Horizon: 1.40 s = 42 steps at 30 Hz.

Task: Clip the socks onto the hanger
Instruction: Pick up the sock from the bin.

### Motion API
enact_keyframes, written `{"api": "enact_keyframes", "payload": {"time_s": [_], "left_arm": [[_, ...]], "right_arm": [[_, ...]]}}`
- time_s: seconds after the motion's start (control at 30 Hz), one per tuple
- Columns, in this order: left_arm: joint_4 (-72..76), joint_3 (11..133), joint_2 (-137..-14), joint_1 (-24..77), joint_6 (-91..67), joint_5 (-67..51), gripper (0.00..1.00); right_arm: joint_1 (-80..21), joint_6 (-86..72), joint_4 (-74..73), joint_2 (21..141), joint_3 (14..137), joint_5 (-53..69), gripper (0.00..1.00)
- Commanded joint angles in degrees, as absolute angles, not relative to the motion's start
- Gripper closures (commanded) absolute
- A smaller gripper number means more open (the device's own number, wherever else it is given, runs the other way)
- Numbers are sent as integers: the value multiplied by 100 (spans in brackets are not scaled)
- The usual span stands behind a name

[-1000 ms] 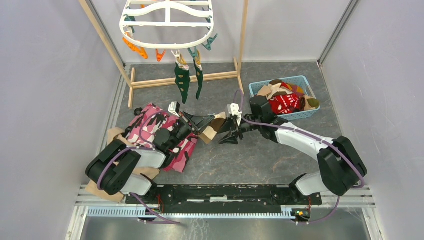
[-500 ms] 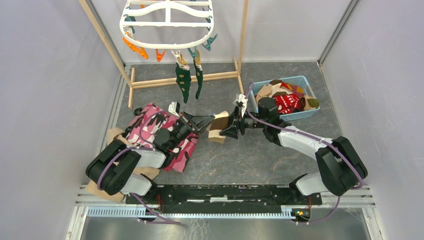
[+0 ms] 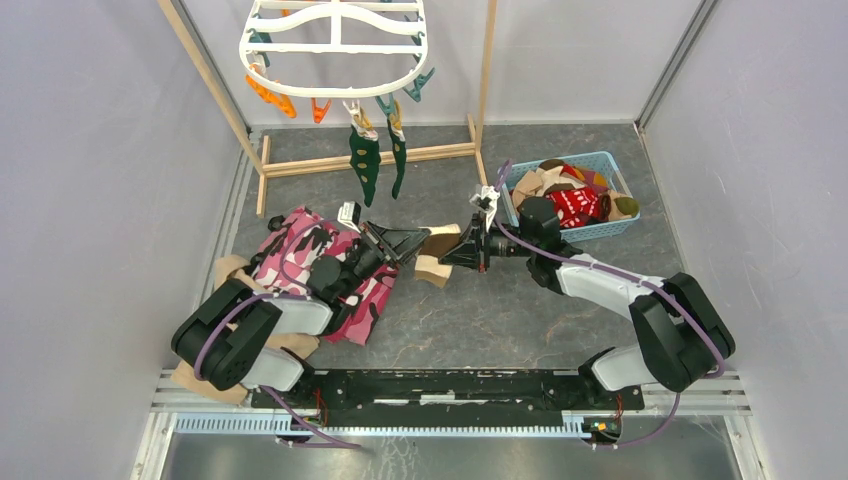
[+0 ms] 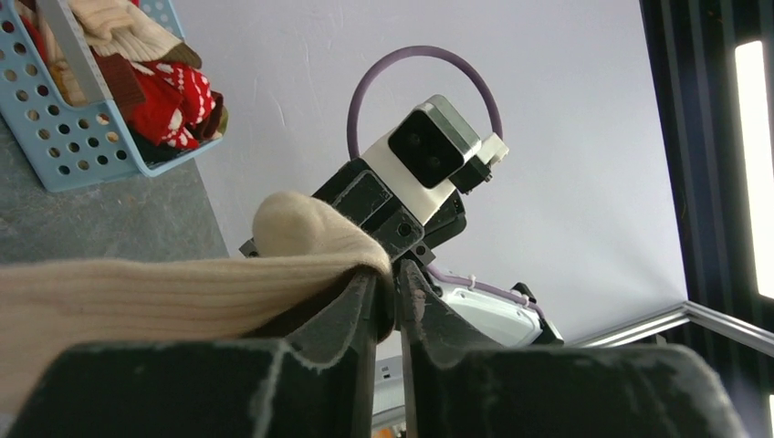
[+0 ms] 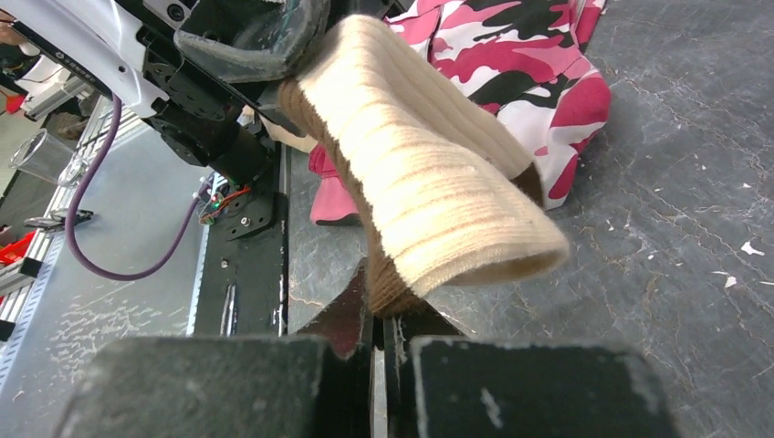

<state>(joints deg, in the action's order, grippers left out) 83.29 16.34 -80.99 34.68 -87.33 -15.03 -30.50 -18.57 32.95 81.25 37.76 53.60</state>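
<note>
A tan ribbed sock [image 3: 436, 256] [image 5: 429, 182] hangs above the floor between my two grippers. My left gripper [image 3: 418, 243] [image 4: 397, 269] has its jaws nearly together, pinching one edge of the sock [image 4: 183, 292], which drapes over its left finger. My right gripper [image 3: 453, 254] [image 5: 381, 306] is shut on the other end, at the brown-edged cuff. The white hanger [image 3: 335, 48] hangs at the back, with two dark green socks [image 3: 364, 165] clipped to its front. More socks [image 3: 575, 205] lie in the blue basket [image 3: 520, 175].
A pink camouflage garment [image 3: 300, 245] lies under my left arm, with tan cloth [image 3: 228, 268] beside it. The wooden stand's base bar [image 3: 430, 152] and poles [image 3: 487, 70] frame the hanger. Orange and teal clips [image 3: 270, 95] dangle from the hanger's rim.
My right gripper has turned a little and shut on the sock's cuff. The left arm has held still.
</note>
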Motion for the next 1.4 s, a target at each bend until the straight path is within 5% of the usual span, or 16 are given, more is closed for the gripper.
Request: {"api": "enact_keyframes", "payload": {"time_s": [0.0,0.23,0.57,1.07,1.17,1.33,1.37], "left_arm": [[8377,1597,-8135,3208,-8260,-1518,68],[7900,1460,-8007,2433,-6596,-2785,28],[6145,1189,-6905,2441,-4940,-3902,21],[6280,1760,-7757,3130,-4609,-3716,41],[6693,1842,-7995,3155,-4807,-3860,54],[7017,1873,-8083,3164,-5137,-4062,97],[6977,1860,-8053,3164,-5163,-4061,98]], "right_arm": [[-2907,-2127,3551,8024,3937,5710,100],[-2626,-2247,3414,8068,4125,6306,100],[-2478,-2427,3348,8177,4271,6572,100],[-2478,-2484,3366,8310,4315,6702,100],[-2471,-2479,3351,8345,4315,6715,100],[-2473,-2052,2827,8394,4453,6665,100],[-2478,-1695,2490,8410,4581,6637,99]]}}
